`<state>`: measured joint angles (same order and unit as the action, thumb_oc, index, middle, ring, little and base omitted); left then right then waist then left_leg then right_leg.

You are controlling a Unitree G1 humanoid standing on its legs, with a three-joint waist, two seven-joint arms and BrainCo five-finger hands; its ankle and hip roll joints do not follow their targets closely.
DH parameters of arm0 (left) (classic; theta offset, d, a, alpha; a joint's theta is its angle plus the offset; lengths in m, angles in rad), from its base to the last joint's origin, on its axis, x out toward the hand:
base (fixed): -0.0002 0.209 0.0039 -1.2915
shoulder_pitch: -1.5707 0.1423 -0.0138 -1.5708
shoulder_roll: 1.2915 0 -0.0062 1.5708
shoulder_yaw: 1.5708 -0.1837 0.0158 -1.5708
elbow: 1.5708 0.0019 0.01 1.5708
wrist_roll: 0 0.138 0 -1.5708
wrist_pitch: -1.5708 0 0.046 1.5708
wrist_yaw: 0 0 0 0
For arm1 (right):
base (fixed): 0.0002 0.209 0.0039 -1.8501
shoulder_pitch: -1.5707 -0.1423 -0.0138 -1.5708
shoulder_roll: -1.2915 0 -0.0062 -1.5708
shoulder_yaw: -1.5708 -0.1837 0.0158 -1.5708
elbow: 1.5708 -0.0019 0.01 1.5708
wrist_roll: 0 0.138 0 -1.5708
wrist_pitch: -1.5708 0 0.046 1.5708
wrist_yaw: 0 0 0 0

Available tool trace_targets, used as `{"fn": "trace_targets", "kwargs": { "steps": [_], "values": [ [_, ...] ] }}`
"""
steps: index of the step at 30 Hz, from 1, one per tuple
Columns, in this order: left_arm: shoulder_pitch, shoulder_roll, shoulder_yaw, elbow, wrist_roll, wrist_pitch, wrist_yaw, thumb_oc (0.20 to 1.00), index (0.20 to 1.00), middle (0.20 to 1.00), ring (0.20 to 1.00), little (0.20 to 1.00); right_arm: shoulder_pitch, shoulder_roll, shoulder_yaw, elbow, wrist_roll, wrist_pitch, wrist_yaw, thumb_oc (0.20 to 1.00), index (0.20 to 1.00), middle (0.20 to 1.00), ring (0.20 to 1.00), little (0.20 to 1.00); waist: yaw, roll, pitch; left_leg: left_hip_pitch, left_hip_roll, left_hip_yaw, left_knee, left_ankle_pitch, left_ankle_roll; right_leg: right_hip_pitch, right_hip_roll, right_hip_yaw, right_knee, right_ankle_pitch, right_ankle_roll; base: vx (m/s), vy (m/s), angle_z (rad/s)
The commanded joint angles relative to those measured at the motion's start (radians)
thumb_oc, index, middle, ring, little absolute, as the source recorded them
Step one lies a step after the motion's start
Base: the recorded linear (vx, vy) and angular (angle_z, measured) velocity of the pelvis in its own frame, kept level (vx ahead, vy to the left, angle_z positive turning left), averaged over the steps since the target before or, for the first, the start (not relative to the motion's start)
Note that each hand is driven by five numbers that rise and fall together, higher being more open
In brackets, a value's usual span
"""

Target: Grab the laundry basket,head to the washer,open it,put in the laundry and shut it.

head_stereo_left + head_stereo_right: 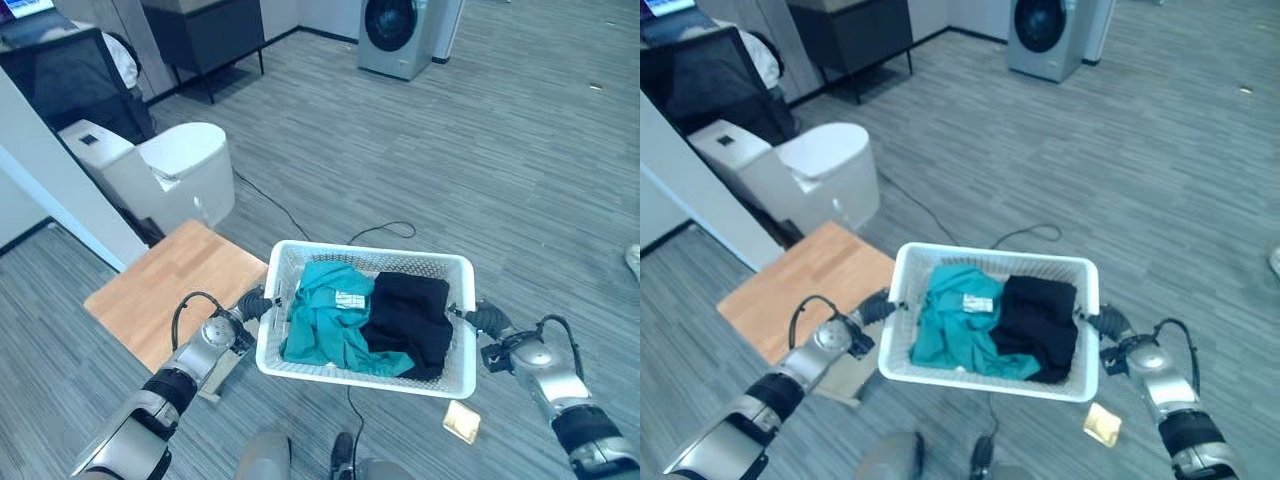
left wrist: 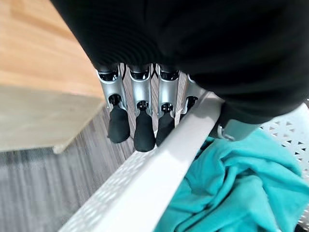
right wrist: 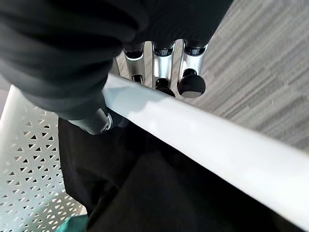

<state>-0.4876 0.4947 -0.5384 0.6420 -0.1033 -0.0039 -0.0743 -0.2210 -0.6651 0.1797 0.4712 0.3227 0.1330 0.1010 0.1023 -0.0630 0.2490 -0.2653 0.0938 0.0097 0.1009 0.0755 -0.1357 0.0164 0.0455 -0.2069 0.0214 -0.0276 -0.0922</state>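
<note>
A white perforated laundry basket [image 1: 380, 255] hangs above the floor between my two hands. Inside it a teal garment [image 1: 325, 320] lies on the left and a black garment [image 1: 410, 315] on the right. My left hand [image 1: 252, 303] grips the basket's left rim; its fingers [image 2: 144, 130] curl under the rim [image 2: 159, 169], next to the teal cloth [image 2: 231, 193]. On the opposite side my right hand [image 1: 487, 320] holds the right rim [image 3: 217, 145], fingers [image 3: 190, 82] hooked beneath it, above the black cloth [image 3: 159, 193]. The washer [image 1: 398, 35] stands far ahead, door closed.
A low wooden table [image 1: 170, 285] sits just left of the basket, with a white rounded unit [image 1: 185, 165] behind it. A dark cabinet [image 1: 205, 35] stands at the back left. A small yellow item [image 1: 462, 421] lies on the floor under the basket's right corner. A person's shoe [image 1: 633, 262] shows at the right edge.
</note>
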Motion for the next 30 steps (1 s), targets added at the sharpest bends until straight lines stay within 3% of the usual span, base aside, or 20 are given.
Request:
{"fn": "trace_targets", "kwargs": {
  "steps": [1,4,5,7,8,9,10,12,13,14,16,18,20,21,22,23,24,26,28,30],
  "values": [
    [-0.076,0.036,0.043,-0.005,-0.013,-0.028,0.032,0.200,0.200,0.200,0.200,0.200,-0.006,-0.065,-0.068,-0.148,0.121,-0.108,0.007,0.200,0.200,0.200,0.200,0.200,0.034,0.016,-0.066,-0.069,0.026,0.048,-0.082,0.070,0.045,0.131,-0.064,0.063,0.094,-0.155,0.151,0.42,0.040,-0.25],
    [-0.071,0.041,0.050,-0.016,-0.012,-0.033,0.040,0.200,0.200,0.200,0.200,0.200,-0.015,-0.038,-0.056,-0.145,0.110,-0.111,0.000,0.200,0.200,0.200,0.200,0.200,0.047,0.014,-0.075,-0.068,0.014,0.053,-0.081,0.075,0.052,0.163,-0.061,0.068,0.102,-0.178,0.155,0.33,0.061,-0.24],
    [-0.067,0.053,0.050,-0.013,-0.009,-0.036,0.041,0.200,0.200,0.200,0.200,0.200,-0.039,-0.011,-0.031,-0.121,0.103,-0.112,-0.002,0.200,0.200,0.200,0.200,0.200,0.070,0.015,-0.093,-0.068,-0.012,0.004,-0.053,0.087,0.061,0.190,-0.058,0.095,0.106,-0.195,0.152,0.27,0.069,-0.16],
    [-0.063,0.060,0.050,-0.015,-0.007,-0.039,0.042,0.200,0.200,0.200,0.200,0.200,-0.049,0.005,-0.022,-0.098,0.104,-0.114,-0.004,0.200,0.200,0.200,0.200,0.200,0.079,0.007,-0.102,-0.070,-0.028,-0.005,-0.029,0.090,0.067,0.208,-0.065,0.101,0.117,-0.196,0.157,0.44,0.127,-0.26],
    [-0.059,0.072,0.041,0.000,-0.004,-0.040,0.046,0.200,0.200,0.200,0.200,0.200,-0.077,0.046,0.006,-0.038,0.097,-0.119,-0.006,0.200,0.200,0.200,0.200,0.200,0.095,-0.018,-0.120,-0.049,-0.068,-0.006,0.020,0.062,0.090,0.210,-0.099,0.114,0.187,-0.151,0.184,0.43,0.142,-0.56],
    [-0.059,0.072,0.042,0.000,-0.004,-0.041,0.046,0.200,0.200,0.200,0.200,0.200,-0.079,0.046,0.007,-0.037,0.097,-0.119,-0.006,0.200,0.200,0.200,0.200,0.200,0.097,-0.016,-0.122,-0.051,-0.065,-0.006,0.019,0.064,0.090,0.207,-0.097,0.117,0.186,-0.147,0.184,0.61,0.288,-0.50],
    [-0.043,0.084,0.033,0.020,-0.012,-0.040,0.053,0.200,0.200,0.200,0.200,0.200,-0.139,0.099,0.055,0.061,0.098,-0.114,-0.005,0.200,0.200,0.200,0.200,0.200,0.097,-0.017,-0.135,0.016,-0.091,0.021,0.018,0.019,0.143,0.118,-0.122,0.139,0.428,0.045,0.253,0.44,0.249,-0.42],
    [-0.038,0.084,0.034,0.029,-0.014,-0.036,0.058,0.200,0.200,0.200,0.200,0.200,-0.168,0.126,0.073,0.089,0.089,-0.104,-0.003,0.200,0.200,0.200,0.200,0.200,0.096,0.009,-0.129,0.072,-0.072,0.065,0.003,-0.006,0.163,0.030,-0.156,0.070,0.571,0.103,0.298,0.43,0.214,-0.37],
    [-0.042,0.087,0.030,0.038,-0.012,-0.030,0.060,0.200,0.200,0.200,0.200,0.200,-0.183,0.135,0.086,0.096,0.075,-0.099,0.006,0.200,0.200,0.200,0.200,0.200,0.097,0.022,-0.127,0.099,-0.065,0.081,-0.005,-0.015,0.169,-0.004,-0.194,0.018,0.594,0.098,0.304,0.27,0.080,-0.45],
    [-0.052,0.089,0.025,0.049,-0.012,-0.029,0.061,0.200,0.200,0.200,0.200,0.200,-0.202,0.136,0.098,0.112,0.071,-0.095,0.008,0.200,0.200,0.200,0.200,0.200,0.094,0.028,-0.121,0.122,-0.066,0.083,-0.010,-0.021,0.169,-0.024,-0.229,-0.018,0.583,0.076,0.300,0.17,0.032,-0.35],
    [-0.068,0.087,0.021,0.066,-0.016,-0.028,0.064,0.200,0.200,0.200,0.200,0.200,-0.223,0.140,0.111,0.132,0.067,-0.094,0.008,0.200,0.200,0.200,0.200,0.200,0.090,0.042,-0.118,0.152,-0.061,0.079,-0.021,-0.027,0.165,-0.052,-0.247,-0.043,0.560,0.046,0.284,0.23,-0.013,-0.13],
    [-0.087,0.096,0.032,0.096,-0.029,-0.030,0.074,0.200,0.200,0.200,0.200,0.200,-0.271,0.142,0.144,0.168,0.056,-0.089,0.011,0.200,0.200,0.200,0.200,0.200,0.082,0.070,-0.130,0.207,-0.049,0.069,-0.050,-0.062,0.141,-0.097,-0.286,-0.057,0.388,-0.014,0.256,0.35,-0.127,0.10],
    [-0.084,0.100,0.034,0.092,-0.030,-0.032,0.072,0.200,0.200,0.200,0.200,0.200,-0.277,0.141,0.154,0.176,0.054,-0.086,0.016,0.200,0.200,0.200,0.200,0.200,0.077,0.072,-0.132,0.220,-0.046,0.066,-0.056,-0.069,0.135,-0.081,-0.288,-0.047,0.318,-0.013,0.252,0.16,-0.120,0.16],
    [-0.081,0.103,0.040,0.097,-0.037,-0.035,0.077,0.200,0.200,0.200,0.200,0.200,-0.288,0.143,0.164,0.183,0.052,-0.085,0.017,0.200,0.200,0.200,0.200,0.200,0.080,0.068,-0.135,0.231,-0.046,0.059,-0.056,-0.079,0.127,-0.078,-0.287,-0.016,0.230,0.000,0.254,0.27,-0.199,0.00],
    [-0.053,0.108,0.066,0.098,-0.048,-0.043,0.080,0.200,0.200,0.200,0.200,0.200,-0.290,0.143,0.170,0.182,0.043,-0.086,0.021,0.200,0.200,0.200,0.200,0.200,0.068,0.071,-0.138,0.266,-0.042,0.046,-0.073,-0.096,0.118,-0.127,-0.283,0.058,0.149,0.050,0.268,0.27,-0.197,-0.07],
    [-0.051,0.108,0.068,0.097,-0.048,-0.043,0.080,0.200,0.200,0.200,0.200,0.200,-0.290,0.143,0.171,0.182,0.043,-0.085,0.021,0.200,0.200,0.200,0.200,0.200,0.071,0.072,-0.137,0.270,-0.041,0.049,-0.076,-0.097,0.117,-0.126,-0.281,0.061,0.148,0.050,0.268,0.34,-0.247,0.00],
    [-0.029,0.114,0.079,0.091,-0.045,-0.046,0.081,0.200,0.200,0.200,0.200,0.200,-0.267,0.136,0.162,0.167,0.027,-0.082,0.026,0.200,0.200,0.200,0.200,0.200,0.054,0.064,-0.125,0.296,-0.028,0.031,-0.081,-0.100,0.105,-0.164,-0.246,0.141,0.159,0.081,0.279,0.25,-0.213,-0.07],
    [-0.014,0.112,0.080,0.082,-0.028,-0.045,0.071,0.200,0.200,0.200,0.200,0.200,-0.224,0.127,0.130,0.142,0.023,-0.081,0.026,0.200,0.200,0.200,0.200,0.200,0.025,0.043,-0.134,0.315,-0.001,0.024,-0.065,-0.112,0.086,-0.135,-0.211,0.161,0.168,0.046,0.265,0.34,-0.300,-0.03],
    [-0.006,0.107,0.072,0.065,-0.022,-0.036,0.058,0.200,0.200,0.200,0.200,0.200,-0.192,0.115,0.118,0.095,0.022,-0.079,0.033,0.200,0.200,0.200,0.200,0.200,0.008,0.032,-0.134,0.291,0.032,0.005,0.042,-0.107,0.075,-0.103,-0.190,0.118,0.174,0.011,0.236,0.26,-0.321,0.45],
    [-0.040,0.103,0.060,0.050,-0.018,-0.025,0.057,0.200,0.200,0.200,0.200,0.200,-0.166,0.073,0.099,0.049,0.029,-0.077,0.022,0.200,0.200,0.200,0.200,0.200,0.004,0.011,-0.092,0.157,0.039,-0.030,0.314,-0.053,0.086,-0.065,-0.176,0.080,0.186,-0.012,0.187,0.13,-0.395,0.50]
  ]
}}
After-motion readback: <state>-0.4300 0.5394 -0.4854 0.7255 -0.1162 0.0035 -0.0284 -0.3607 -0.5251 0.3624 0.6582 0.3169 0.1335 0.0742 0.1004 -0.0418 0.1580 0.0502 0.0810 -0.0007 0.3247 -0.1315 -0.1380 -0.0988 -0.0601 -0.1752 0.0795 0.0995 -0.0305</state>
